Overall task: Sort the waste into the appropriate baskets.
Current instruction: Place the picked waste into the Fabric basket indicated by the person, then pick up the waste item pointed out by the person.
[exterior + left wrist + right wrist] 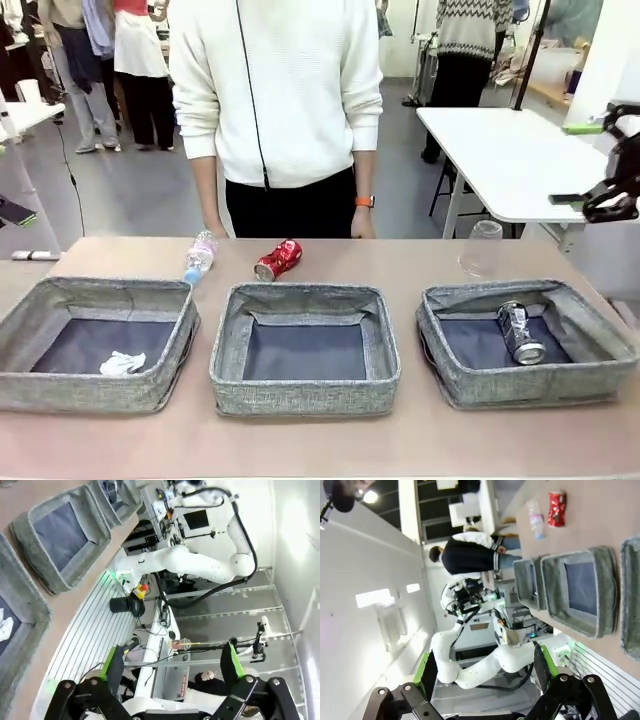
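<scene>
Nearest, L gripper point(171, 665): green-padded fingers spread wide, nothing btw them; its cam looks along the near edge of the table point(300, 445), w/ the mid basket point(305, 395) up & left of the fingers. R gripper point(484, 667) likewise: fingers held apart, gripping nothing; in front view it hangs in the air far right of the mid basket, above table level. Mid basket sits on the tabletop, grey woven walls, dark grey lining showing. L basket point(90, 392) is just left of it, not touching; white crumpled paper ball point(122, 363) lies inside that one, at its near side. R basket point(520, 385) is just right of the mid basket w/ a small gap; dark printed can point(521, 333) lies on its side in there. Behind the mid basket on bare table: crushed red can point(278, 260) on its side, just past the far rim, a bit left of centre. Farther left of that lies the clear bottle point(200, 256) w/ blue cap & pink label, behind the gap btw mid & L baskets, cap toward the baskets. Behind & right of the mid basket, clear plastic cup point(482, 248) stands wider end down, past the R basket's far rim. At the far edge, straight beyond the mid basket, a person point(275, 100) in white sweater, arms down, one hand point(362, 222) w/ orange strap at the table edge. Farther back & right: white table point(510, 160)
</scene>
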Controlling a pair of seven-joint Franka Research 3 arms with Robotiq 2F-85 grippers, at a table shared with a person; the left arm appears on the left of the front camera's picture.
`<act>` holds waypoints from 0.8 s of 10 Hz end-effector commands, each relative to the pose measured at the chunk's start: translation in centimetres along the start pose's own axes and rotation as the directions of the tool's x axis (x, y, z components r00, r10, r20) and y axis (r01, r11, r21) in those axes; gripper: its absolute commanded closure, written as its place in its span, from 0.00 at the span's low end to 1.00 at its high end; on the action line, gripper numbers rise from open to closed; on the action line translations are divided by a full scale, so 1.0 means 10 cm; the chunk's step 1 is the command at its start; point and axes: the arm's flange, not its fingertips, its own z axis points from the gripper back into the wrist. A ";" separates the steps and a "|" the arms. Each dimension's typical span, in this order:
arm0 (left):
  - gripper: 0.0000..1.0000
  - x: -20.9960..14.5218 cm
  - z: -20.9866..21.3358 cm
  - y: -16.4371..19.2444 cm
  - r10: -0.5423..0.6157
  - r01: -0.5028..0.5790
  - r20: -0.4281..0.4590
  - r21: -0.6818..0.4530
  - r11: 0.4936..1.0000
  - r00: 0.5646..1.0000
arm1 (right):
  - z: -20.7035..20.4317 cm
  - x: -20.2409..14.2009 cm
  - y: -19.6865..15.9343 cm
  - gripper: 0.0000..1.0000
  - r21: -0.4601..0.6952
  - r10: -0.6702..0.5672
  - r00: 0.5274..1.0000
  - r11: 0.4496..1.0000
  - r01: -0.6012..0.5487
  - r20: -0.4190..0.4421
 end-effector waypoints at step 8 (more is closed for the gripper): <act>0.00 0.12 0.06 -0.17 -0.032 0.034 -0.037 0.034 0.999 0.999 | -0.18 -0.08 0.00 0.00 -0.032 0.016 0.999 0.999 -0.017 -0.039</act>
